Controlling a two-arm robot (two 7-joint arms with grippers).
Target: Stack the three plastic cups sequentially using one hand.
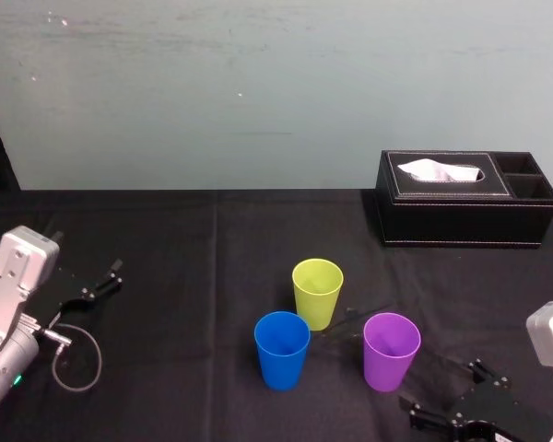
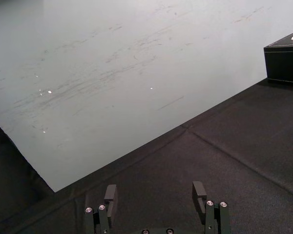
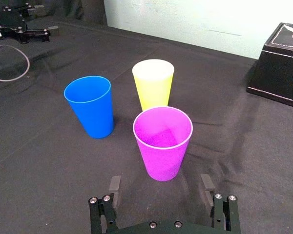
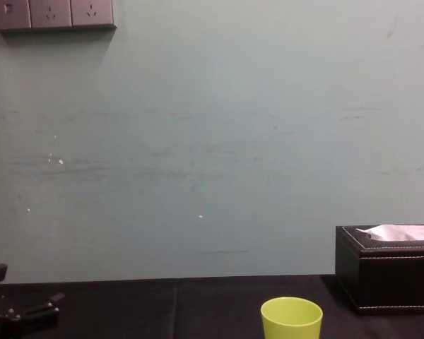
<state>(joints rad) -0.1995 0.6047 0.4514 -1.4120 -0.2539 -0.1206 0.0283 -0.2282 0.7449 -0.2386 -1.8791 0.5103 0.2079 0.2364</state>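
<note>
Nothing stacked yet. My right gripper (image 3: 160, 186) hovers low, fingers spread, just short of the purple tapered plastic cup (image 3: 162, 141) on the black table (image 3: 39, 170). The lime-yellow plastic cup (image 3: 153, 83) and the blue plastic cup (image 3: 90, 107) stand near behind it. Next, I judge, I close around the purple one. My left gripper (image 2: 155, 187) sits at the table's left, fingers spread.

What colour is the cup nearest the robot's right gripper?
It's the purple cup, clearest in right wrist view.
</note>
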